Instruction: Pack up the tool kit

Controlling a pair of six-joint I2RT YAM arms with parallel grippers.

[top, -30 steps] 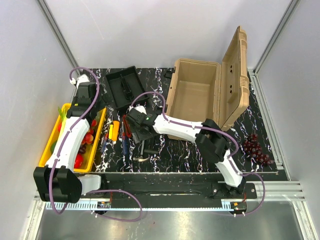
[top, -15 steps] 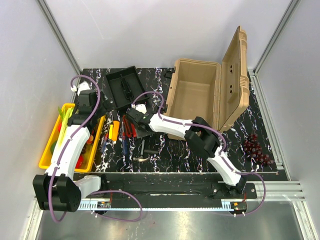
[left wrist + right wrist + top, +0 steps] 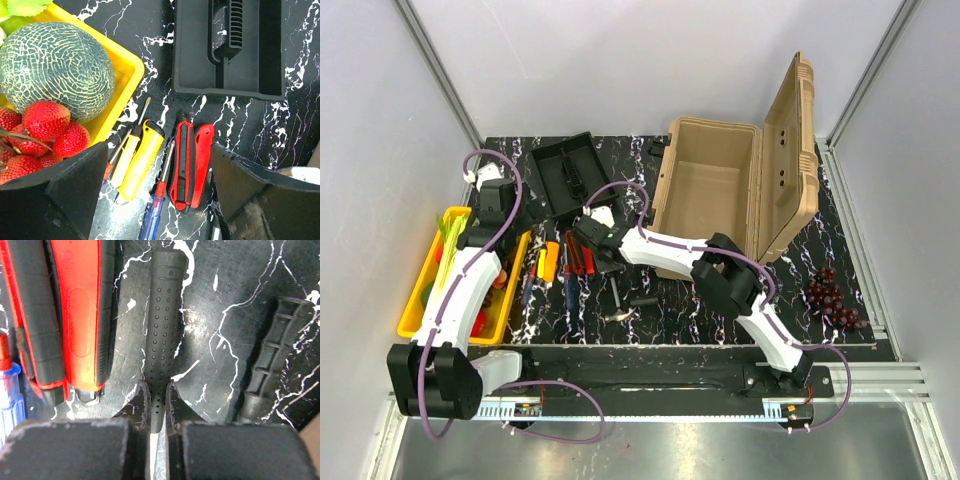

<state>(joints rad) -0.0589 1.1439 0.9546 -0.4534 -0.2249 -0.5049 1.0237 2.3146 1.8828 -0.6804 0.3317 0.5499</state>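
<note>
The tan toolbox (image 3: pixel 720 190) stands open at the back right, lid up, and looks empty. Its black inner tray (image 3: pixel 565 170) (image 3: pixel 227 50) lies on the table to its left. Small tools lie in a row: a yellow-handled tool (image 3: pixel 140 160), a red-and-black tool (image 3: pixel 190 160) (image 3: pixel 75 315) and a blue-handled screwdriver (image 3: pixel 152 220). My right gripper (image 3: pixel 608 265) (image 3: pixel 157 405) is shut on the end of a black dotted handle (image 3: pixel 162 330) that lies on the table. My left gripper (image 3: pixel 162 200) (image 3: pixel 505 225) hangs open above the row of tools, holding nothing.
A yellow tray (image 3: pixel 420 290) of produce sits at the left, with a melon (image 3: pixel 55 60) and strawberries (image 3: pixel 45 127). A ribbed black handle (image 3: pixel 272 360) lies right of the gripped one. Dark grapes (image 3: pixel 832 295) rest at the right edge.
My right gripper stayed over the tools and closed on the black dotted handle. My left arm drew back slightly and stayed open.
</note>
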